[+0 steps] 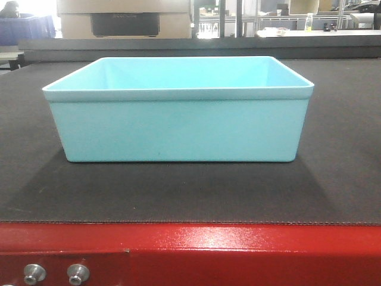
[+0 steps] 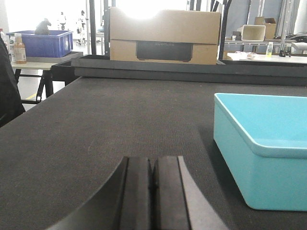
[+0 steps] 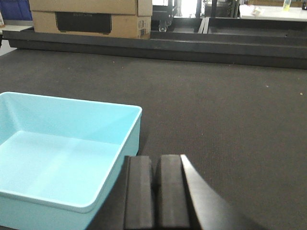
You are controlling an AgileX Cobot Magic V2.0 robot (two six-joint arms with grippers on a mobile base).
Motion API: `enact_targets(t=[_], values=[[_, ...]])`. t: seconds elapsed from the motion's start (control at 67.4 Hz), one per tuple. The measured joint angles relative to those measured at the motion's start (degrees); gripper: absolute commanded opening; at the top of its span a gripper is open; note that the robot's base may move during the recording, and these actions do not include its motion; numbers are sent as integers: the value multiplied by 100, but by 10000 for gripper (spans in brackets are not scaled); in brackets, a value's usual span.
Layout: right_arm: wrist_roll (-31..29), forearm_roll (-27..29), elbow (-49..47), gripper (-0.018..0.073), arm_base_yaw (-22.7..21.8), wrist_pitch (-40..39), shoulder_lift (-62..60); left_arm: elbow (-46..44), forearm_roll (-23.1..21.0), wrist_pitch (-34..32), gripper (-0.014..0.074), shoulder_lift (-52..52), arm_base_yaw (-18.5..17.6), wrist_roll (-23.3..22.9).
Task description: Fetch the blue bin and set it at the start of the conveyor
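The blue bin (image 1: 178, 113) stands upright and empty on the conveyor start, a dark-grey textured belt (image 1: 190, 196) above a glossy red frame (image 1: 196, 250) with silver bolts. In the left wrist view the blue bin (image 2: 261, 143) sits to the right of my left gripper (image 2: 154, 165), which is shut on nothing, its pads pressed together, apart from the bin. In the right wrist view the blue bin (image 3: 62, 153) lies left of my right gripper (image 3: 156, 163), which is also shut and empty, close beside the bin's right wall. Neither gripper shows in the front view.
A cardboard box (image 2: 165, 36) stands beyond the belt's far black rail (image 2: 192, 67). A dark-blue crate (image 2: 43, 43) and a bottle (image 2: 19, 48) rest on a side table at the far left. Tables with clutter (image 1: 297, 24) lie behind.
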Motion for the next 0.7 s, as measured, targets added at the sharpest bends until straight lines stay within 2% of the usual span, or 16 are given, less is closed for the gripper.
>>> enact_targets(t=[0.104,0.193,0.356,0.43,0.579,0.698], values=[[-358,212,157,-162,-180,-16,-356,0,0,0,-111,0,0,0],[-774,637,511,-162,-563,-149,-922,0,0,0,-111,0,0,0],[-936,840,1592,-162,-1277,-303,-1966,0,0,0,-111,0,0,0],[-949,865,2092,-162,-1471,-359,-2394,0,0,0,-111,0,0,0],[-949,865,2880,-162,-1569,-550,-3097,0,0,0,-111,0,0,0],[-949,865,3062,-162,-1569,-586,-3242,0,0,-10,-111,0,0,0]])
